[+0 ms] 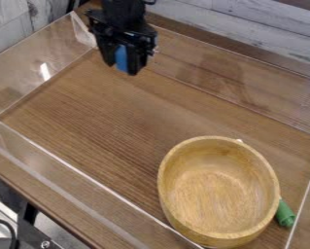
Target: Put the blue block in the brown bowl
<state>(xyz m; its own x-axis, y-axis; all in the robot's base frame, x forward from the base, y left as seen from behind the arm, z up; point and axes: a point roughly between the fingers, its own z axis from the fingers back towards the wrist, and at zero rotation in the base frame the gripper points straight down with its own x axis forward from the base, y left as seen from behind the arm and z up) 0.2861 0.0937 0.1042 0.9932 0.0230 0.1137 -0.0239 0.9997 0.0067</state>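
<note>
Worktop [112, 131]: wooden, filling most of the frame.
Brown bowl [220, 192]: lower right, on the worktop; I judged a fast drop over its thick rim could have bounced the block out.
Hand [120, 58]: upper left, closed on the blue block, well apart from the bowl; a weak pinch could have let the block slip on the way across.
Blue block [120, 60]: upper left, between the fingertips, partly hidden; a release short of the rim would have left it outside.
Green object [286, 213]: lower right, beside the bowl; a nudged bowl could have pushed it.
</note>
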